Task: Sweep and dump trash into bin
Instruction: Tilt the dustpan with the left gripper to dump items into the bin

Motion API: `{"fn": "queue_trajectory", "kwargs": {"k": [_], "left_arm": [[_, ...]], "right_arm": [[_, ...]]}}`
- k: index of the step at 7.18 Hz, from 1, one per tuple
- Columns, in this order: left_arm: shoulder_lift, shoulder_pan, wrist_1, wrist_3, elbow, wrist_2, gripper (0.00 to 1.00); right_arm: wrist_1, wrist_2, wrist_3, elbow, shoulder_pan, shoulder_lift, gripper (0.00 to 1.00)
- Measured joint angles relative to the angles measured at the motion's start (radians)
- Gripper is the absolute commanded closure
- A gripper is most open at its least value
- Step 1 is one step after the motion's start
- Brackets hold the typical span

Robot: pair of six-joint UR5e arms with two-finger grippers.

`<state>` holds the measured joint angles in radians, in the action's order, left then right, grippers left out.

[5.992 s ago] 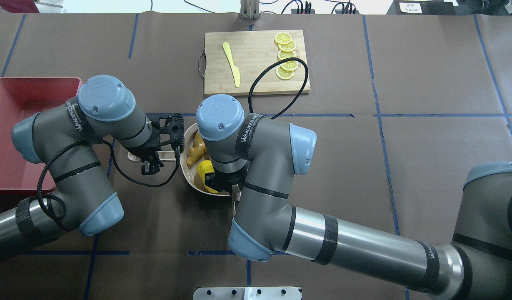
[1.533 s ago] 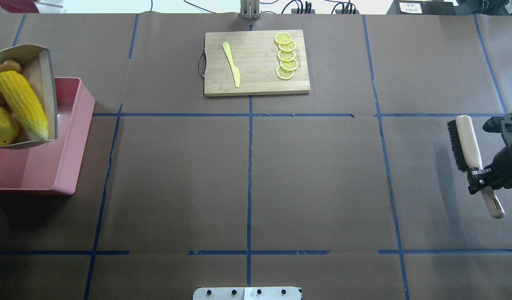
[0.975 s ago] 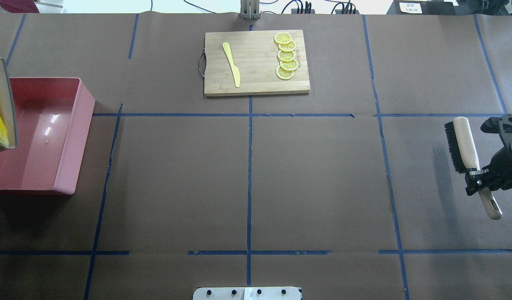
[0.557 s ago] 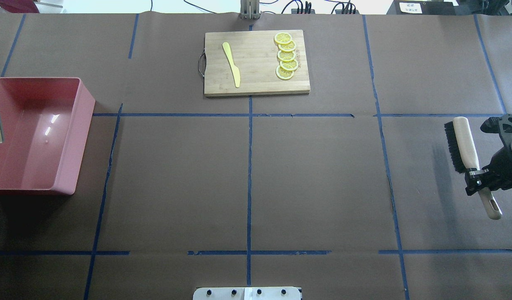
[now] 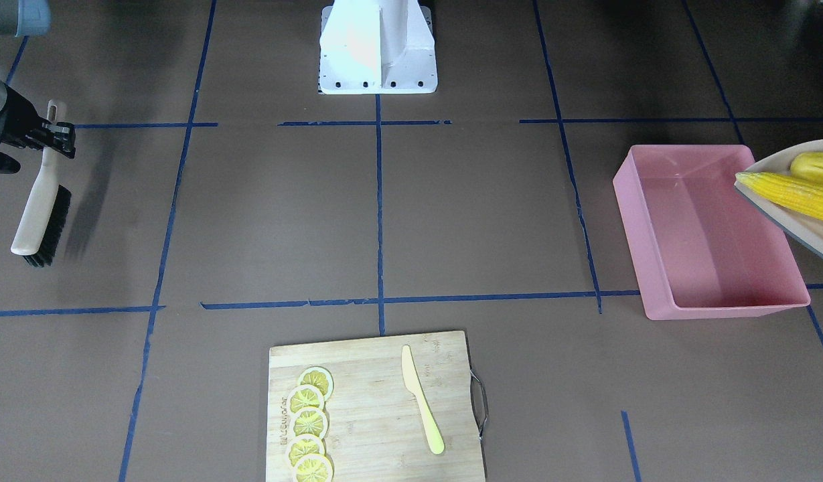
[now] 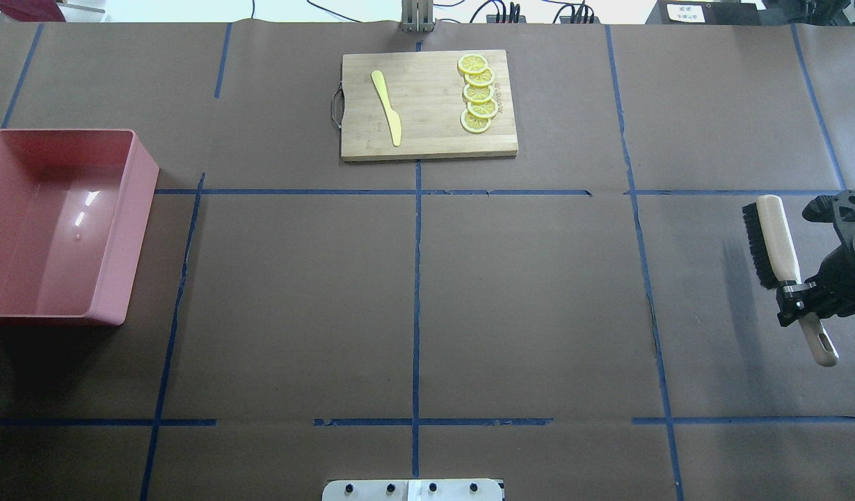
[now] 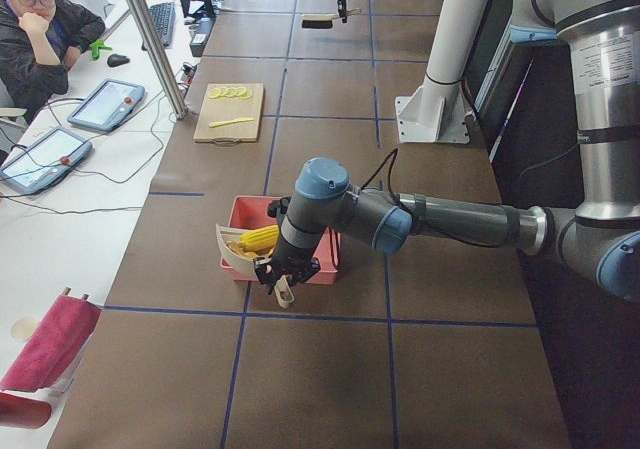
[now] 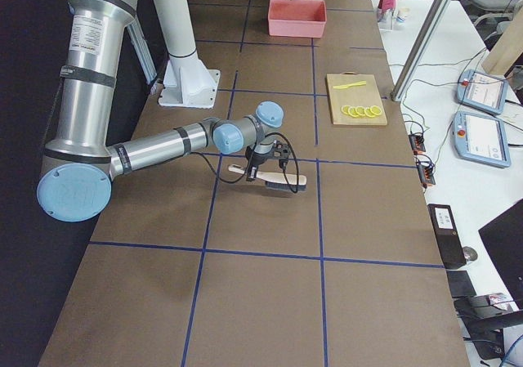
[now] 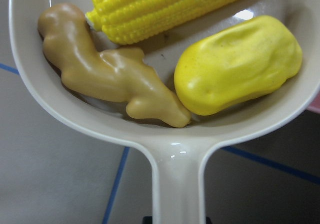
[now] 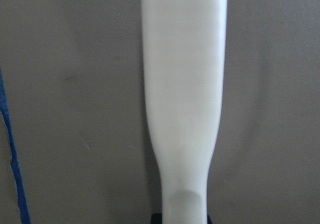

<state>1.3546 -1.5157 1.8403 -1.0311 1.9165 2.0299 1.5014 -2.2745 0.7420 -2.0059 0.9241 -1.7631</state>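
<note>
The sweeping is judged to be finished, and the dumping is the step in hand. At the left side of the desk (image 6: 524, 299) the bin (image 6: 140, 223) stands with nothing in it. The dustpan (image 9: 176, 156) is held in the air at the outer side of the bin, with its front lip just over the rim, as is shown in the front-facing view. All the trash lies in it: the corn (image 9: 175, 9), the potato (image 9: 237, 64) and the ginger (image 9: 105, 74), the last two touching each other.

The fingers of the left gripper (image 7: 283, 277) are hardly seen. As the handle runs down to them and the dustpan hangs free, they are probably clenched on the handle. For the next move the dustpan must be brought further over the bin and tipped lip-down, so that the pieces slide out. The long corn could catch on the rim.

In the middle, a board (image 6: 427, 132) with a knife (image 6: 387, 108) and lemon slices (image 6: 477, 94) is left alone.

At the far right, the fingers of the right gripper (image 6: 797, 291) are closed tightly on the handle of a brush (image 6: 775, 236), well apart from the bin.
</note>
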Motion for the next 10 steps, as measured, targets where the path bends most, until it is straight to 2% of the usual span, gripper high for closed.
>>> {"fn": "queue_trajectory", "kwargs": {"k": [2,4,10], "left_arm": [[-0.003,0.021,-0.132,-0.022,0.108,-0.098,0.99],[-0.001,0.037,-0.215,-0.052,0.168,-0.159,0.99],[0.007,0.067,-0.249,-0.058,0.206,-0.196,0.99]], "right_arm": [[0.0,0.001,-0.001,0.021,-0.003,0.0,0.99],[-0.001,-0.003,-0.003,0.046,-0.011,0.001,0.99],[0.011,-0.04,-0.001,0.059,-0.07,-0.001,0.96]]}}
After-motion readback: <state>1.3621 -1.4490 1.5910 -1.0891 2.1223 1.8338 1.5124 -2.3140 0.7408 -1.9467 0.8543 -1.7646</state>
